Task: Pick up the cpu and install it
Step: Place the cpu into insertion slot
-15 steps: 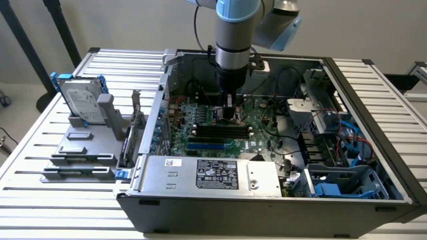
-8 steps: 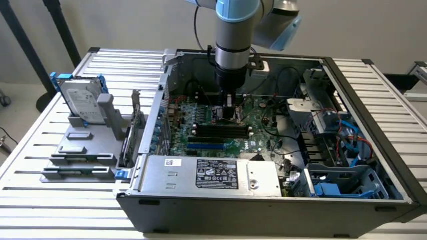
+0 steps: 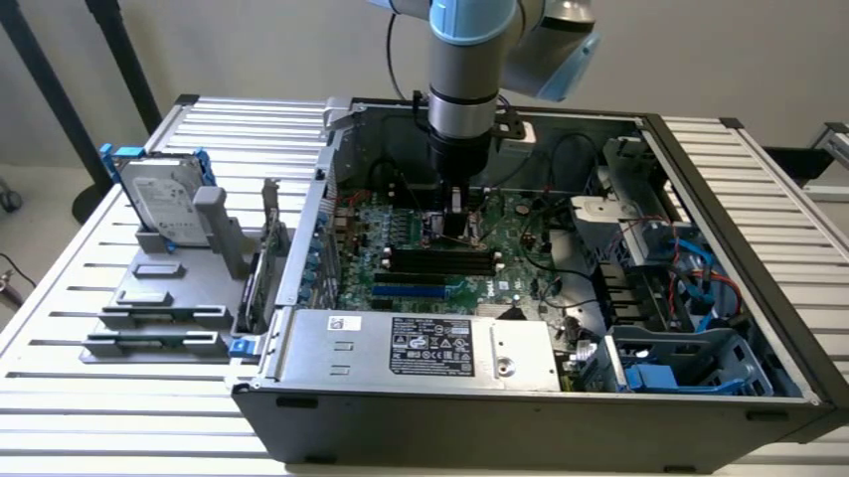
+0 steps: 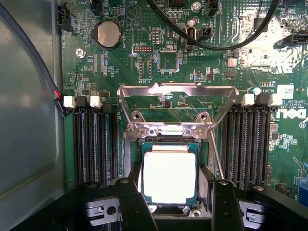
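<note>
Exterior view sits high and off to one side, angled down at mid range over the table (image 3: pixel 743 199), open case (image 3: pixel 531 397) and arm (image 3: pixel 464 79), while wrist view looks close, straight down past the gripper (image 4: pixel 175 183) onto the motherboard (image 3: pixel 511 253) (image 4: pixel 216 62), the patch both share.

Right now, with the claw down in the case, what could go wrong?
The claw hangs right over the cpu, which looks set in the socket; any sideways drift could skew it in its seat. The raised load plate stands close by the claw and could be struck.
</note>
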Tool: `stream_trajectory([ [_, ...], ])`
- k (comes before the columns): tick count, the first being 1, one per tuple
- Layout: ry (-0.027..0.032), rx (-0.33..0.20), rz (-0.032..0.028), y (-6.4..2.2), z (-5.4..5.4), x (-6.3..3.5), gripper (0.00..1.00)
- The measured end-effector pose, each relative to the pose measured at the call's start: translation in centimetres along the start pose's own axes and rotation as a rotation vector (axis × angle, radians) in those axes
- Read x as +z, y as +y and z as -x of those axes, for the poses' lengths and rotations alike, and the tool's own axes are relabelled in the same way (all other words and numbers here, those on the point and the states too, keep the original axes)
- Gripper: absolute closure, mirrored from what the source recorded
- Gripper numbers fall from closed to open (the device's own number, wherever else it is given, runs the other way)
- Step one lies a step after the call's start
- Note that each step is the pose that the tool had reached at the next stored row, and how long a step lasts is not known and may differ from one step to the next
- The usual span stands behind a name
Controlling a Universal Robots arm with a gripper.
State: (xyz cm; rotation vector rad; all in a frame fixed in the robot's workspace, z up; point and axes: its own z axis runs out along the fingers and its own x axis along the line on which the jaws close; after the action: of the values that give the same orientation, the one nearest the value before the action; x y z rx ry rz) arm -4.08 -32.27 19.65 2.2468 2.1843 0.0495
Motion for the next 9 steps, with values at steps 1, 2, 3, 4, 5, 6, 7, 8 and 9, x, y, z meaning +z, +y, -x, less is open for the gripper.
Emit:
stream_trajectory([
  [1,-0.0001,0.000,0.0000,0.00,-0.01,0.00,0.45],
  [2,-0.0002,0.000,0.0000,0.00,-0.01,0.01,0.45],
  [3,-0.0003,0.000,-0.0001,0.00,-0.02,0.01,0.45],
  [4,0.0013,0.000,0.0004,0.01,-0.05,0.05,0.45],
  [5,0.0010,0.000,0.0006,0.01,-0.06,0.06,0.44],
  [6,0.0004,0.000,0.0004,0.01,-0.06,0.05,0.37],
  [7,0.0000,0.000,0.0003,0.00,-0.05,0.04,0.37],
  [8,-0.0003,0.000,0.0001,0.00,-0.05,0.03,0.37],
  [9,-0.0003,0.000,0.0000,0.00,-0.05,0.03,0.37],
])
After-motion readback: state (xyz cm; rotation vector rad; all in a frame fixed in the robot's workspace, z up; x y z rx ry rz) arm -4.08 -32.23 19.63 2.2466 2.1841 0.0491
